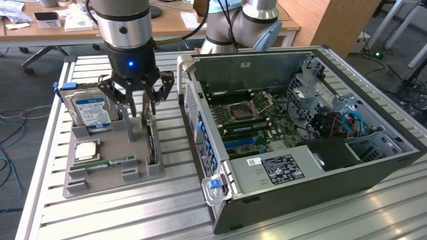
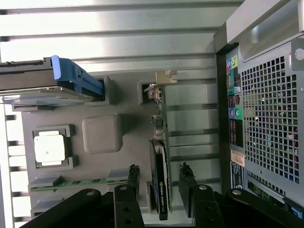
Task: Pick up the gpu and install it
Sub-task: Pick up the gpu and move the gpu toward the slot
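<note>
The gpu (image 1: 153,146) stands on its edge in a slot of the grey holder tray (image 1: 137,176), on the side nearest the computer case. In the wrist view the gpu (image 2: 160,164) is a thin dark card seen edge-on, with its silver bracket (image 2: 160,83) at the far end. My gripper (image 1: 142,112) hangs directly over the card's middle. It is open: the gripper (image 2: 159,172) has one black fingertip on each side of the card, with a gap showing on both sides. Nothing is held.
The tray also holds an upright hard drive (image 1: 93,111) with a blue-white label, a cpu (image 1: 87,150) and a green RAM stick (image 1: 105,164). The open computer case (image 1: 373,165) lies on the exterior view's right, with its motherboard (image 1: 250,122) exposed.
</note>
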`<state>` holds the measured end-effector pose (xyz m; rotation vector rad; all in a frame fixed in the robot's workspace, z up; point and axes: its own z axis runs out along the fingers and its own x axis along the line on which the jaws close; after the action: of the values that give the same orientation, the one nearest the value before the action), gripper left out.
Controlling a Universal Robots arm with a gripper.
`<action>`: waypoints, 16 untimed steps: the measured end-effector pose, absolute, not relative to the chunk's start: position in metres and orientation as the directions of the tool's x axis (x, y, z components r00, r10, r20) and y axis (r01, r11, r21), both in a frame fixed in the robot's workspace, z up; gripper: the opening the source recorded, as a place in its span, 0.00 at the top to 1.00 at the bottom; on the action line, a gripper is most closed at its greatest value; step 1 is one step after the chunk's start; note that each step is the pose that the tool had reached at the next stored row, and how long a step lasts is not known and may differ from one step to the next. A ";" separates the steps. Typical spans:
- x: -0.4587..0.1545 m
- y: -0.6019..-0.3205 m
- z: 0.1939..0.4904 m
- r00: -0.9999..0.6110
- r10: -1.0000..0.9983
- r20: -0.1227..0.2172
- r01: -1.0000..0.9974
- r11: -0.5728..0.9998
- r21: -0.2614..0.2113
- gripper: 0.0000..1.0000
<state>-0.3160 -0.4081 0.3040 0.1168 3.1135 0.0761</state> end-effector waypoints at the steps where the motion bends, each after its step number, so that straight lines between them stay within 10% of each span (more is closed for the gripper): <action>1: -0.316 -0.408 0.303 -0.997 0.075 -0.023 0.074 0.996 0.050 0.53; 16: -0.316 -0.408 0.294 -0.997 0.075 -0.023 0.074 0.996 0.050 0.53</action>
<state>-0.3160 -0.4081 0.2945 0.1168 3.1137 0.0768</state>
